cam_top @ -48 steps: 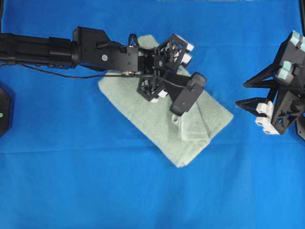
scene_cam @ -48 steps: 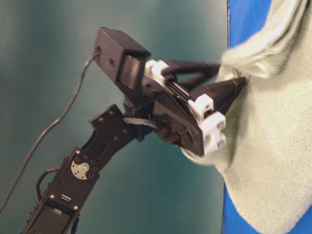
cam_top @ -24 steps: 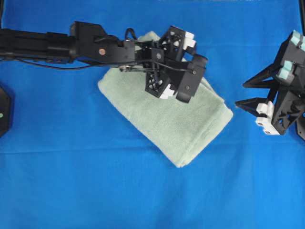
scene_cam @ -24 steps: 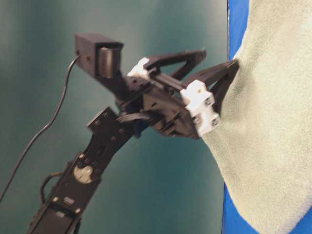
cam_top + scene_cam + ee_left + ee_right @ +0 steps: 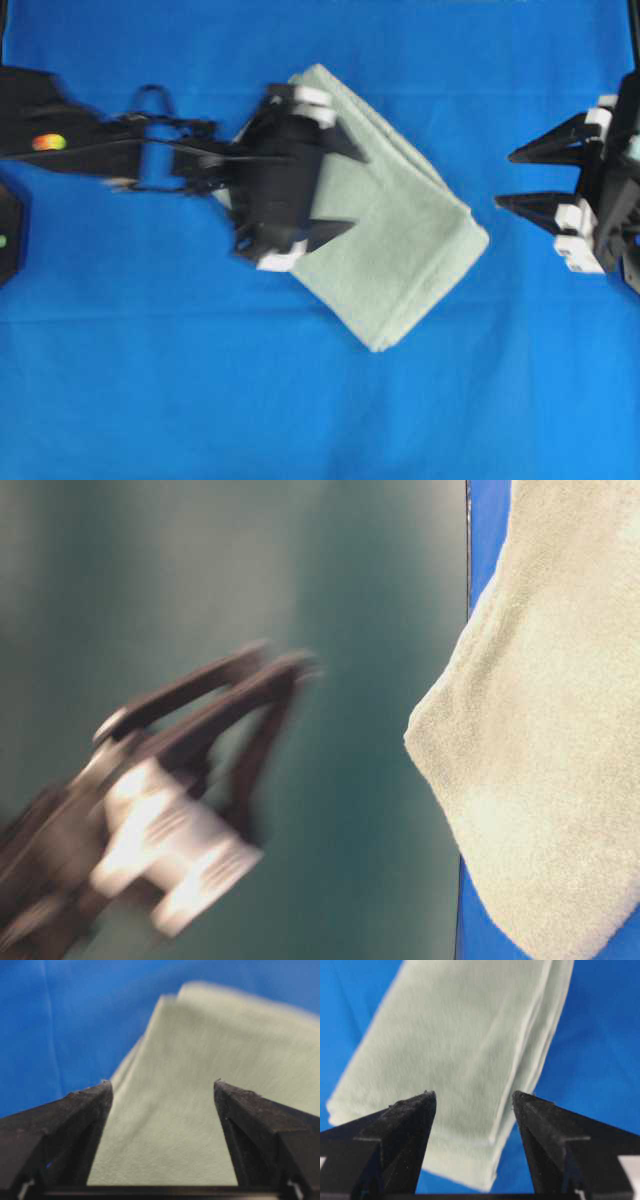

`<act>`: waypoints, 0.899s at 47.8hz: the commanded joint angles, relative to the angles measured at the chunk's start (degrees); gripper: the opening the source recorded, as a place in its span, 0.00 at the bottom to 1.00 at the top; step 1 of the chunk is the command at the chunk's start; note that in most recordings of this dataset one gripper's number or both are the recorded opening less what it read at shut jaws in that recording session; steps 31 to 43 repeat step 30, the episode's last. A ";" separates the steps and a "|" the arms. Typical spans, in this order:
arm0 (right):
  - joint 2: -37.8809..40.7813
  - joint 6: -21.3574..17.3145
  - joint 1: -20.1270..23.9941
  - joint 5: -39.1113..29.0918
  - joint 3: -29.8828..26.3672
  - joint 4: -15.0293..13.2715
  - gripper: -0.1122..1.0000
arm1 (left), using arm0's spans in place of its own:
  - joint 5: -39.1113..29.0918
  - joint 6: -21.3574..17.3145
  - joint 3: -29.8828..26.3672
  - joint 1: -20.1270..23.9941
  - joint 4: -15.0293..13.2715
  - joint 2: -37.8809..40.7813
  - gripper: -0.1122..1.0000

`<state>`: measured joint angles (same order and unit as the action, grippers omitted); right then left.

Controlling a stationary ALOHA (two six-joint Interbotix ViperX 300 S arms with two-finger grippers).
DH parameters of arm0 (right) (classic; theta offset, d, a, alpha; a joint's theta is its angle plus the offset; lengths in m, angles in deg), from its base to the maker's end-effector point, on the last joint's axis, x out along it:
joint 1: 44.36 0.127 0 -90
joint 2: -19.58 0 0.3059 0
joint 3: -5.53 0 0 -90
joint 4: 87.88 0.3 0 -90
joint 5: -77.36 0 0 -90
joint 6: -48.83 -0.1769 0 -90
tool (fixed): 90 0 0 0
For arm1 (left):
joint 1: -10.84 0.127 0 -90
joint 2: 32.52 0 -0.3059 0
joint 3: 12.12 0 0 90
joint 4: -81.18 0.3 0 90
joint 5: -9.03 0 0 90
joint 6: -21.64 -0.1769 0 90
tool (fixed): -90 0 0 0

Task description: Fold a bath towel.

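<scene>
blue cloth (image 5: 150, 380) covers the worktop from edge to edge, with wide bare stretches below, above and to the lower left of everything else. bath towel (image 5: 385, 235) lies folded into a thick pale green rectangle near the middle, set at a slant so one corner points up and another points toward the lower right; stacked layers show along one long side in the right wrist view. left gripper (image 5: 340, 190) is blurred, over the towel's left part, its jaws spread wide with nothing between them; the tips are well above the cloth. right gripper (image 5: 505, 178) sits at the right edge, apart from the towel's right corner, jaws wide and empty, pointing at the towel.
</scene>
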<state>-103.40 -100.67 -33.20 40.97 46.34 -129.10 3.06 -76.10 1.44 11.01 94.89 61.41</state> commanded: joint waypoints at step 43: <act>-13.01 -0.26 0.18 2.20 3.52 -12.13 0.68 | 7.82 13.89 34.89 -0.62 -0.18 -51.24 0.77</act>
